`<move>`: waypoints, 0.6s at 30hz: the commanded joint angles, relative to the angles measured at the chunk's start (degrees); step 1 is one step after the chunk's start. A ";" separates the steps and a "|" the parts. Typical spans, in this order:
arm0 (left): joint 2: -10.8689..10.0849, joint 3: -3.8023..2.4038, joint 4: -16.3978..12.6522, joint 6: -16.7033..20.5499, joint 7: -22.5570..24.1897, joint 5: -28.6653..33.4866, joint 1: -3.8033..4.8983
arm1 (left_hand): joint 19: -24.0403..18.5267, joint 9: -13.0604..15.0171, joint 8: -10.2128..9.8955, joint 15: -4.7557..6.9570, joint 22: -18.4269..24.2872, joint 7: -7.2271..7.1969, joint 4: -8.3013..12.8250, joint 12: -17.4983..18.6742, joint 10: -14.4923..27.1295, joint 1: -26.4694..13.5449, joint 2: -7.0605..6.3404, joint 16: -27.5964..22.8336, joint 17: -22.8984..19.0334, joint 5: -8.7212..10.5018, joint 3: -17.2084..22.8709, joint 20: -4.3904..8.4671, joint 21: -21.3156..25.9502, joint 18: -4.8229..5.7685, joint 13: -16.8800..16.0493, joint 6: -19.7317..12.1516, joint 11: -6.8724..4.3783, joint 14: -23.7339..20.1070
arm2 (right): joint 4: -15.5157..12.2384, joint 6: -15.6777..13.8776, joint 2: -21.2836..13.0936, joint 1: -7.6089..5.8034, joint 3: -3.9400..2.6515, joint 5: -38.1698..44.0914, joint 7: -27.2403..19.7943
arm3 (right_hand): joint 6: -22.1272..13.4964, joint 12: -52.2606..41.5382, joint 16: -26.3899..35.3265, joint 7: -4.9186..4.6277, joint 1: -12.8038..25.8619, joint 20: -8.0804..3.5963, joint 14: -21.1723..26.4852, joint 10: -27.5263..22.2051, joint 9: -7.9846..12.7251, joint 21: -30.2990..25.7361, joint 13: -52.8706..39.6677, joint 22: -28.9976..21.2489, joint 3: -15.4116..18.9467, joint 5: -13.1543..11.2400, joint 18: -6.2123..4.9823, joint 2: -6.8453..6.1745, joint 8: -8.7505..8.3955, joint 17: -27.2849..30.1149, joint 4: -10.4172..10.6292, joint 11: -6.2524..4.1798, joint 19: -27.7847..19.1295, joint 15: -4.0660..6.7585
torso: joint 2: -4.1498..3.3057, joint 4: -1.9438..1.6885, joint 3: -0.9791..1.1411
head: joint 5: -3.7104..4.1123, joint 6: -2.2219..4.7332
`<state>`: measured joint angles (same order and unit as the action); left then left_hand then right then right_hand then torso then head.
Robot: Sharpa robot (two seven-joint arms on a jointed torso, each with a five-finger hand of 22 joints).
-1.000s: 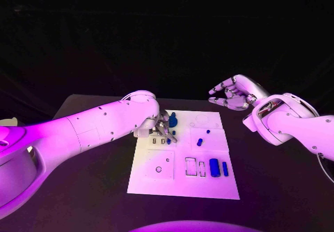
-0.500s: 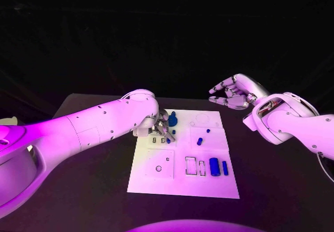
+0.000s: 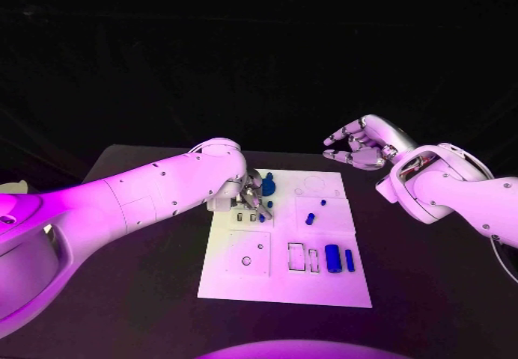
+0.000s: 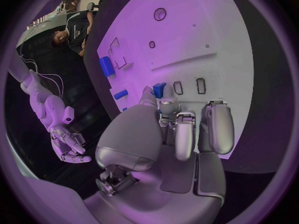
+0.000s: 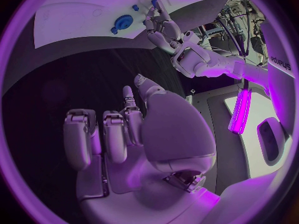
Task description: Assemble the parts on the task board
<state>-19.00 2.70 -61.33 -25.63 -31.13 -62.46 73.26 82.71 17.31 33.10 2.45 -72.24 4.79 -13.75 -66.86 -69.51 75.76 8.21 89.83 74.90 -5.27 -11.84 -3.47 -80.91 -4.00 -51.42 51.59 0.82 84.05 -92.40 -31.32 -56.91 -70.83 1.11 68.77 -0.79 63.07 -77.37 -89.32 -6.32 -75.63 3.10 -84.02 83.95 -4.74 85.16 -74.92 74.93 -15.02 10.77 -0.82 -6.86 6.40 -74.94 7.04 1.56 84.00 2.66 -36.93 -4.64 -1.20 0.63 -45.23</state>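
The white task board (image 3: 283, 288) lies in the middle of the black table. My left hand (image 3: 251, 200) is low over the board's far left part, beside a blue gear (image 3: 268, 182). In the left wrist view its thumb and a fingertip (image 4: 167, 106) pinch a small blue part (image 4: 159, 89) next to two narrow slots (image 4: 201, 85). My right hand (image 3: 361, 146) hangs high off the board's far right corner, fingers loosely bent and apart, holding nothing. The right wrist view looks past my right hand (image 5: 124, 134) to the gear (image 5: 122, 21) and my left hand (image 5: 159, 22).
On the board's near right lie a blue cylinder (image 3: 332, 258) and a thin blue bar (image 3: 349, 260), beside empty rectangular recesses (image 3: 296, 256). A small blue peg (image 3: 310, 219) lies mid-board. A round hole (image 3: 246, 261) sits in the near left square. Bare black table surrounds the board.
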 commanded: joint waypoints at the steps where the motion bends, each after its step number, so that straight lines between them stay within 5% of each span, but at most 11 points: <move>1: 0.26 -0.02 0.15 -1.35 0.37 0.60 0.00 | -0.10 0.16 -0.20 0.57 -0.09 0.03 0.21 0.29 -0.01 0.33 0.43 0.17 15.10 -0.37 0.78 0.22 0.09 0.36 -0.11 0.35 -0.24 5.95 | 0.03 0.93 0.09 0.05 -0.03 0.24 0.13 | -0.33 0.31 0.38 -0.24 0.14 0.54 -5.66 1.48 0.10 -0.27 -9.35 7.72 0.19 0.36 -1.10 0.02 0.08 -13.80 0.05 0.10 2.09 -0.27 | -0.04 0.03 0.01 | -0.05 -0.03; 7: 0.38 -0.02 0.32 -1.84 -0.20 0.94 -0.01 | -0.06 0.59 -0.76 1.21 -0.22 -0.73 3.93 0.96 0.40 6.09 1.85 0.17 15.10 -1.40 5.78 0.71 0.05 0.35 0.14 -0.16 -0.98 5.95 | -0.10 0.96 0.01 0.08 -0.03 0.27 0.05 | -0.30 0.20 0.38 -0.23 0.12 0.55 -5.66 1.51 0.10 -0.27 -9.40 7.72 0.22 0.42 -1.10 0.06 0.10 -13.79 0.10 0.10 2.09 -0.29 | -0.02 0.00 0.00 | -0.30 -0.08; 11: 0.26 -0.01 0.26 -1.54 -0.75 2.01 -0.01 | -0.08 0.80 -1.33 1.53 -0.18 -0.58 8.03 2.16 1.09 11.33 1.85 0.17 15.10 -5.61 11.73 1.22 0.11 0.35 0.60 -0.86 -1.11 5.95 | -0.23 0.73 -0.23 0.10 -0.02 0.37 -0.09 | -0.24 0.13 0.34 -0.19 -0.21 0.56 -5.67 1.53 0.10 -0.26 -9.42 7.75 0.18 1.12 -1.09 0.16 0.14 -13.84 0.09 0.07 2.10 -0.28 | -0.01 -0.05 0.04 | -0.48 -0.08; 13: 0.15 -0.01 0.20 -1.24 -0.95 2.92 -0.01 | -0.04 1.18 -1.56 1.24 -0.30 -0.03 8.94 2.95 1.03 10.87 0.15 0.17 15.10 -6.85 16.73 0.96 0.08 0.42 1.07 -0.92 -0.18 5.95 | -0.27 0.70 -0.31 0.12 -0.02 0.59 -0.30 | -0.22 0.13 0.36 -0.19 -0.38 0.55 -5.67 1.52 0.11 -0.25 -9.42 7.77 0.19 1.78 -1.09 0.17 0.16 -13.82 0.10 0.06 2.12 -0.27 | 0.05 0.03 0.02 | -0.45 -0.09; 18: -0.41 -0.01 -0.66 1.19 -1.24 4.68 -0.01 | -0.06 2.65 -1.20 1.24 -0.33 0.01 9.77 3.26 0.17 5.96 -5.11 0.17 15.10 -7.22 30.59 0.33 0.14 0.49 1.14 -0.43 -0.57 5.95 | -0.86 0.46 -0.64 0.17 -0.02 1.00 -1.34 | -0.15 -0.06 0.32 -0.15 -0.99 0.53 -5.68 1.58 0.14 -0.21 -9.48 7.85 0.05 3.80 -1.07 0.23 0.21 -13.87 0.03 0.01 2.17 -0.23 | 0.06 -0.06 0.10 | -0.16 -0.03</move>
<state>-19.39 2.64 -61.60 -25.61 -31.76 -60.18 73.35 82.63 17.60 31.40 3.60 -72.57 4.97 -13.69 -63.68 -69.03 82.15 3.87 89.83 74.90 -12.40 8.29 -2.76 -80.90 -3.99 -50.22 50.73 0.50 83.97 -93.05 -31.11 -57.53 -70.72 1.11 68.89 -1.04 63.07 -77.37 -89.32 -6.32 -76.01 3.10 -84.02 83.95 -4.68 85.16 -74.92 74.92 -15.03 14.44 -0.81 -6.48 6.40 -74.93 7.03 1.56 84.00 2.66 -36.90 -4.64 -1.16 0.35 -45.32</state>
